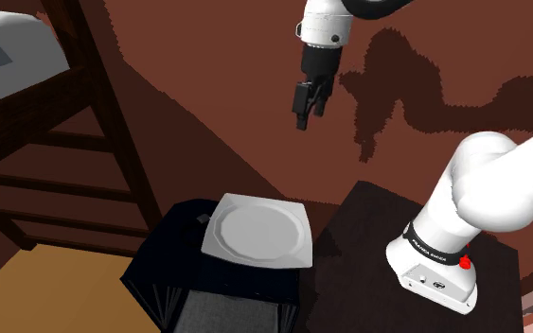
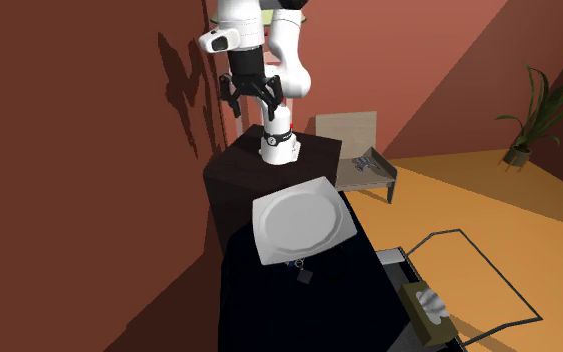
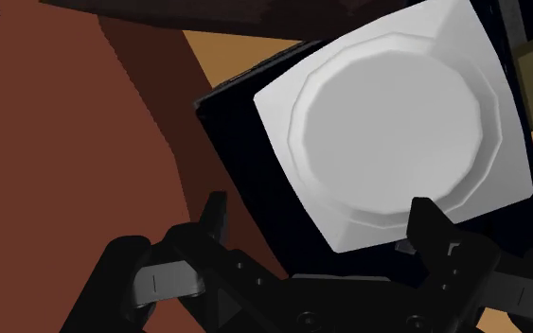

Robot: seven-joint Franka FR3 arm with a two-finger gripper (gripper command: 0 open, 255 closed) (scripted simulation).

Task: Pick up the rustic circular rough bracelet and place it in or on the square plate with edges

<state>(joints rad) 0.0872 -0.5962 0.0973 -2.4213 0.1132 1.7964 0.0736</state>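
Note:
A white square plate with a raised rim [image 1: 257, 230] lies on a low black table [image 1: 165, 248]. The bracelet [image 1: 203, 219] is a small grey thing on the table, just off the plate's corner that faces away from the stand. In the second exterior view the bracelet [image 2: 302, 270] lies beside the plate [image 2: 302, 222] on its near side. My gripper [image 1: 307, 117] hangs high above the table, open, with nothing between its fingers. It also appears in the second exterior view [image 2: 252, 106]. In the wrist view the gripper [image 3: 319, 213] looks down on the plate [image 3: 406, 132].
A brown wall stands close behind the table. A wooden ladder [image 1: 113, 142] and a bed [image 1: 8, 47] are at the shoulder view's left. An olive tissue box [image 2: 427, 305] sits at the open drawer along the table's side. A chair [image 2: 364, 150] and a plant [image 2: 529, 120] stand off on the floor.

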